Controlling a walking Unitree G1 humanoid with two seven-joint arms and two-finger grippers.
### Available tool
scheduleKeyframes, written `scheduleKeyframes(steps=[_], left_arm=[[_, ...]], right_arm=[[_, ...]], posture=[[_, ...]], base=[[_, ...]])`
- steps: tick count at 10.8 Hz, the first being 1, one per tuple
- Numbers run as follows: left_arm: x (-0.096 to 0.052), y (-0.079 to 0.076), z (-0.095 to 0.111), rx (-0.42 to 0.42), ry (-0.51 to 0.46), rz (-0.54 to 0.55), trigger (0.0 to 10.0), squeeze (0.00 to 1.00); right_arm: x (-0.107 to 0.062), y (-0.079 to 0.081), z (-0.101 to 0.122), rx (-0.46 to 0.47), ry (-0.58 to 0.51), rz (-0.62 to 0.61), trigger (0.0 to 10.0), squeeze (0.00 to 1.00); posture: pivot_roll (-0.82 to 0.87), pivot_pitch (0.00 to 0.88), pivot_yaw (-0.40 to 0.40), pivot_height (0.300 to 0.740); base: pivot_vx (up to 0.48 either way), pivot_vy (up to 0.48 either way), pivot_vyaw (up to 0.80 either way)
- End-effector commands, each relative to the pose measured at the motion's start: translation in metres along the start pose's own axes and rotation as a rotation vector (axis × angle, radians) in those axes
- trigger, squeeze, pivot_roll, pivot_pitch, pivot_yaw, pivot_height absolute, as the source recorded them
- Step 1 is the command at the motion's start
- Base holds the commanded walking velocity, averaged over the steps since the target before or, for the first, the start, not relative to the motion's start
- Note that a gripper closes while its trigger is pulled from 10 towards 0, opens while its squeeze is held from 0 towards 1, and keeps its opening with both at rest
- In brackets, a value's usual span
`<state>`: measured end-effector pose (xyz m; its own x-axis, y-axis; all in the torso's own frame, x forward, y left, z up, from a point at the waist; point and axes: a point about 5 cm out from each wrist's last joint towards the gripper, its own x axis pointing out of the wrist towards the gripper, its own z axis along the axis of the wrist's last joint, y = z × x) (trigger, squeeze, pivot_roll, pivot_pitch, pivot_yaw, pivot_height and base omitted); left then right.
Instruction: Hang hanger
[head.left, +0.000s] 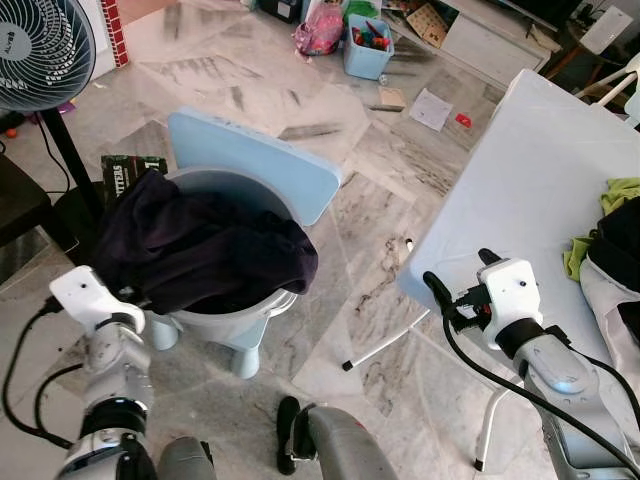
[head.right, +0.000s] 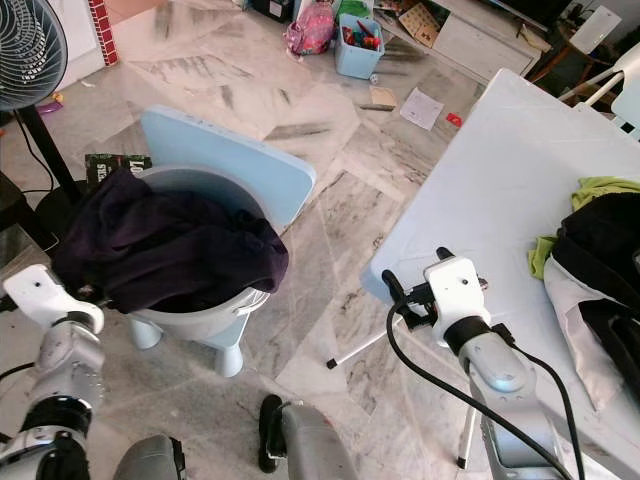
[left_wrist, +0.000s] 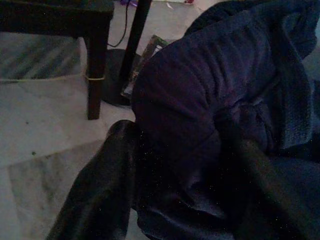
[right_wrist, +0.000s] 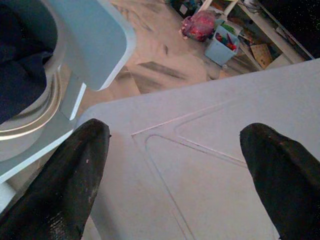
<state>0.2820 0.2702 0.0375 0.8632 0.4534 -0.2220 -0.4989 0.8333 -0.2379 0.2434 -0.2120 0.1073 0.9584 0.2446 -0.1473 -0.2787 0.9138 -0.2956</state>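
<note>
I see no hanger on the white table (head.left: 520, 150) at lower right, under the right gripper (right_wrist: 175, 170), fingers spread wide. The left gripper (left_wrist: 190, 190) is buried in dark laundry (head.left: 200, 245); whether it's apart, I cannot tell.

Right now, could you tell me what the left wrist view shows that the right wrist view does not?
Left wrist: the left pincer against the dark garment, a dark table leg and the fan's pole. Right wrist: the open right pincer over the white table, faint lines moulded into its top. Both: that garment, the marble floor.
</note>
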Motion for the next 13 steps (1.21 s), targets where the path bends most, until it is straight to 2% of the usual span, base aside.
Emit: scheduleKeyframes(steps=[1,3,5,8,9,11,12,13], left_arm=[[-0.003,0.002,-0.007,0.014,0.015,0.006,0.0,0.00],[-0.004,0.003,-0.006,0.062,0.011,0.001,0.0,0.00],[-0.005,0.002,0.000,0.222,-0.032,-0.043,0.0,0.00],[0.000,0.002,0.016,0.373,-0.092,-0.065,0.0,0.00],[0.003,0.000,0.024,0.447,-0.114,-0.099,0.0,0.00],[0.007,-0.008,0.043,0.583,-0.176,-0.178,0.0,0.00],[0.008,-0.018,0.050,0.655,-0.196,-0.260,0.0,0.00],[0.008,-0.035,0.051,0.759,-0.183,-0.403,0.0,0.00]], right_arm=[[-0.003,-0.006,-0.005,-0.001,0.022,-0.027,10.0,0.00],[-0.001,-0.006,-0.005,-0.001,0.019,-0.030,10.0,0.00],[0.001,-0.004,-0.004,-0.001,0.012,-0.029,10.0,0.00],[0.002,-0.004,-0.005,0.000,0.010,-0.030,10.0,0.00],[0.003,-0.004,-0.005,0.001,0.009,-0.030,10.0,0.00],[0.003,-0.002,-0.005,0.007,0.007,-0.032,10.0,0.00],[0.004,-0.001,-0.006,0.009,0.007,-0.033,10.0,0.00],[0.004,-0.001,-0.006,0.011,0.007,-0.033,10.0,0.00]], posture=[[-0.20,0.190,-0.224,0.740],[-0.20,0.189,-0.223,0.740],[-0.20,0.185,-0.221,0.740],[-0.19,0.179,-0.221,0.740],[-0.19,0.178,-0.217,0.740],[-0.19,0.177,-0.213,0.740],[-0.18,0.176,-0.209,0.740],[-0.18,0.176,-0.209,0.740]], base=[[0.000,0.000,0.00],[0.000,0.000,0.00],[0.000,0.000,0.00],[0.000,0.000,0.00],[0.000,0.000,0.00],[0.000,0.000,0.00],[0.000,0.000,0.00],[0.000,0.000,0.00]])
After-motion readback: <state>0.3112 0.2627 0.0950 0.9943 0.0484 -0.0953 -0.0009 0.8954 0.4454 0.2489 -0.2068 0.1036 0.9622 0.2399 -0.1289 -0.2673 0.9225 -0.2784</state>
